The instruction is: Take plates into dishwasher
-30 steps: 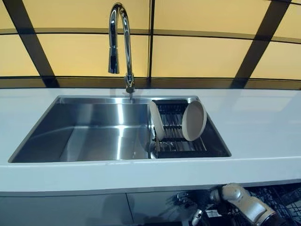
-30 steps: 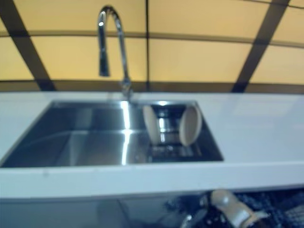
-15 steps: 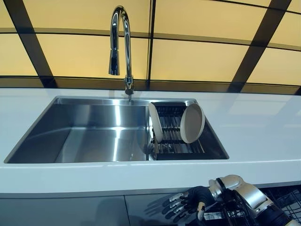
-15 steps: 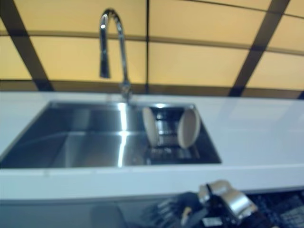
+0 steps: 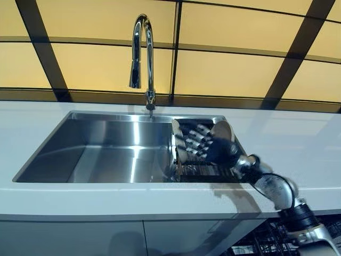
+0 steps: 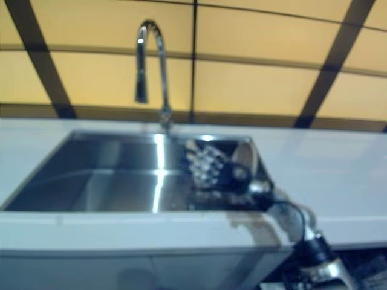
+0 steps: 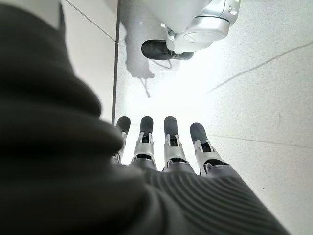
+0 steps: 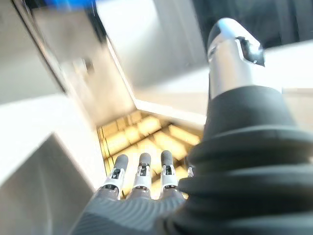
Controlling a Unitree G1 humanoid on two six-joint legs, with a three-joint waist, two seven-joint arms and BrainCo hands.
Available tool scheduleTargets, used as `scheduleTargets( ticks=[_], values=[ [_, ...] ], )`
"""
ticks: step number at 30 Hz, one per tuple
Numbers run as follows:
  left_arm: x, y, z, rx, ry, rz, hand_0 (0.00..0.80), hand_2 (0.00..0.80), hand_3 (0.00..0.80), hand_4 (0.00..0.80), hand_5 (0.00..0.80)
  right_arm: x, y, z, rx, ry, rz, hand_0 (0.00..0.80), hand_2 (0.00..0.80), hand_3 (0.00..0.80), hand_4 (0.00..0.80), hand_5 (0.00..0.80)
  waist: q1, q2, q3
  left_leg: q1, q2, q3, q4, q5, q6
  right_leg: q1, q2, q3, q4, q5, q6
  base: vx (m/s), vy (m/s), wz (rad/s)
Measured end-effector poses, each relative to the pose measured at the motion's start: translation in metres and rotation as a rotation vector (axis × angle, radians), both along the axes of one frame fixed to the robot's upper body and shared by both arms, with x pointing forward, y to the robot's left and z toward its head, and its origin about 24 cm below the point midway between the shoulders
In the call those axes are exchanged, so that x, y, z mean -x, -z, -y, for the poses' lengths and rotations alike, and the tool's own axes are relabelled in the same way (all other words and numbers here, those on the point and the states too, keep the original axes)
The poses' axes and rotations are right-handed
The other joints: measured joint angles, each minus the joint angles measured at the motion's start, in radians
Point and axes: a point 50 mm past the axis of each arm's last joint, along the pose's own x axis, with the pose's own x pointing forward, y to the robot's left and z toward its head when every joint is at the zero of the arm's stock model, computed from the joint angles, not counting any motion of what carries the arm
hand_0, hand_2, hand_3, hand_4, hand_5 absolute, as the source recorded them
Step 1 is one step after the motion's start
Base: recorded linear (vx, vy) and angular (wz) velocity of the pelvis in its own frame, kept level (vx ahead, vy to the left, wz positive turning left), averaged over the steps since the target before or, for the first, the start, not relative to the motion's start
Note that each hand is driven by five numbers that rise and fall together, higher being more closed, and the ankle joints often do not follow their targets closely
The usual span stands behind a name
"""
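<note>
Sink [image 5: 96, 152]: right hand [image 5: 213, 146] probably at plates [image 5: 221, 129], straight-fingered

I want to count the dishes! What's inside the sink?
Inside the sink, a dark rack sits at its right end, holding two plates on edge: one at the rack's left, one behind the open right hand. The hand covers the rack's middle.

Steel-grey sink [image 5: 101, 152], chrome tap [image 5: 141, 58], beige plates [image 5: 222, 130] — white counter [image 5: 298, 144], amber wall with dark stripes [image 5: 229, 66].
</note>
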Motion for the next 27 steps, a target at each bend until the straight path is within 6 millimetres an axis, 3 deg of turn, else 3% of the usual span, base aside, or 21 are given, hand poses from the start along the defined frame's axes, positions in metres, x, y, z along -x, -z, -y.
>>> scheduleTargets(
  ticks=[5, 8, 16, 20, 22, 24, 27],
  values=[
    [0.000, 0.001, 0.003, 0.007, -0.001, 0.000, 0.000, 0.000, 0.000, 0.000, 0.000, -0.016, -0.024, 0.057, 0.062, 0.297, -0.001, 0.000, 0.000, 0.000, 0.000, 0.000, -0.004, 0.011, -0.003, 0.006, 0.003, 0.006, 0.000, 0.000, -0.001, 0.004, 0.003, 0.006, -0.001, 0.000, -0.001, 0.010, -0.005, -0.03],
    [0.001, 0.002, 0.005, 0.011, -0.003, -0.002, 0.000, 0.000, 0.000, 0.000, 0.000, -0.026, -0.044, 0.081, 0.082, 0.476, 0.017, 0.000, 0.000, 0.000, 0.000, 0.000, -0.004, 0.011, -0.002, 0.016, 0.003, 0.007, -0.001, -0.001, -0.002, 0.013, 0.003, 0.008, -0.003, -0.001, 0.000, 0.008, -0.003, -0.01],
    [0.004, 0.003, 0.006, 0.008, 0.014, -0.024, 0.000, 0.000, 0.000, 0.000, 0.000, -0.039, -0.115, 0.144, 0.132, 1.053, 0.092, 0.000, 0.000, 0.000, 0.000, 0.000, -0.002, 0.003, 0.004, 0.016, 0.003, 0.007, 0.000, -0.001, -0.002, 0.012, 0.003, 0.008, -0.003, -0.004, 0.004, 0.014, -0.004, 0.00],
    [-0.001, 0.002, 0.007, -0.002, 0.025, -0.028, 0.000, 0.000, 0.000, 0.000, 0.000, -0.046, -0.138, 0.156, 0.487, 1.309, 0.165, 0.000, 0.000, 0.000, 0.000, 0.000, 0.000, 0.000, 0.007, 0.015, 0.003, 0.006, 0.000, -0.001, -0.002, 0.012, 0.003, 0.007, -0.003, -0.004, 0.004, 0.050, -0.008, 0.00],
    [-0.003, 0.002, 0.007, 0.000, 0.030, -0.030, 0.000, 0.000, 0.000, 0.000, 0.000, -0.051, -0.147, 0.157, 0.758, 1.398, 0.222, 0.000, 0.000, 0.000, 0.000, 0.000, 0.000, -0.002, 0.012, 0.015, 0.003, 0.006, 0.000, -0.001, -0.002, 0.011, 0.003, 0.007, -0.003, -0.004, 0.004, 0.069, -0.009, 0.00],
    [-0.006, 0.002, 0.008, 0.001, 0.041, -0.032, 0.000, 0.000, 0.000, 0.000, 0.000, -0.055, -0.161, 0.155, 1.029, 1.446, 0.291, 0.000, 0.000, 0.000, 0.000, 0.000, 0.000, -0.003, 0.021, 0.013, 0.003, 0.006, 0.001, -0.001, -0.002, 0.010, 0.003, 0.006, -0.004, -0.004, 0.004, 0.060, -0.007, 0.01],
    [-0.005, 0.002, 0.008, 0.001, 0.039, -0.043, 0.000, 0.000, 0.000, 0.000, 0.000, -0.060, -0.186, 0.141, 1.205, 1.436, 0.350, 0.000, 0.000, 0.000, 0.000, 0.000, 0.001, -0.004, 0.028, 0.009, 0.003, 0.005, 0.001, 0.000, -0.002, 0.007, 0.003, 0.005, -0.003, -0.004, 0.004, 0.061, 0.004, 0.01]
  ],
)
